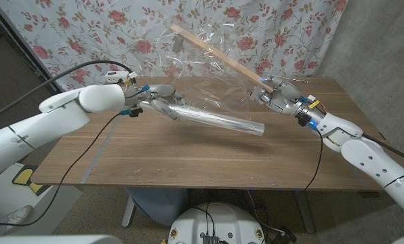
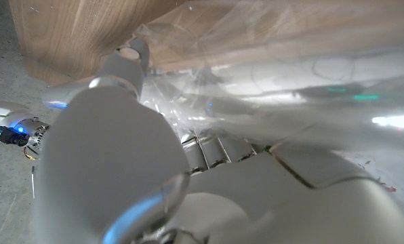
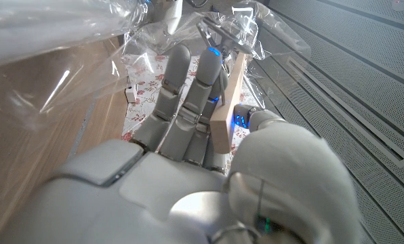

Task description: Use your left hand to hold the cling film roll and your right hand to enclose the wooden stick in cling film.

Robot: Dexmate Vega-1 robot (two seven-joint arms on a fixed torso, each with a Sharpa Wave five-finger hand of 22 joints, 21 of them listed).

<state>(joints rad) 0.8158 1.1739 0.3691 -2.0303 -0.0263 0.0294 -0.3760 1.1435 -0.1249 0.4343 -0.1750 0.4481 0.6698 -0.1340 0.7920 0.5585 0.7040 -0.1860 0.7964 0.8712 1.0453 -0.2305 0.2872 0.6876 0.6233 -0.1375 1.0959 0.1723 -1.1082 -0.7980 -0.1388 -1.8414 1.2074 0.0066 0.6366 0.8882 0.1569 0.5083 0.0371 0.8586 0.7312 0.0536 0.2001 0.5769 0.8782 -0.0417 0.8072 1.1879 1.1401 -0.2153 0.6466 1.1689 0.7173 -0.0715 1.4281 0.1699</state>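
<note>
The cling film roll is gripped by the left hand, held slanting above the middle of the desk; the wooden stick is clasped in the right hand over the far edge; the stretched film could tear or bunch if pulled too hard.

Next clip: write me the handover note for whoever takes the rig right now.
Left hand grips one end of the cling film roll, held above the wooden table.
Right hand grips the lower end of the wooden stick, raised slantwise.
Cling film is pulled out between roll and stick, draped over the stick.
Left: finish enclosing the stick; how far it is wrapped is unclear.
</note>
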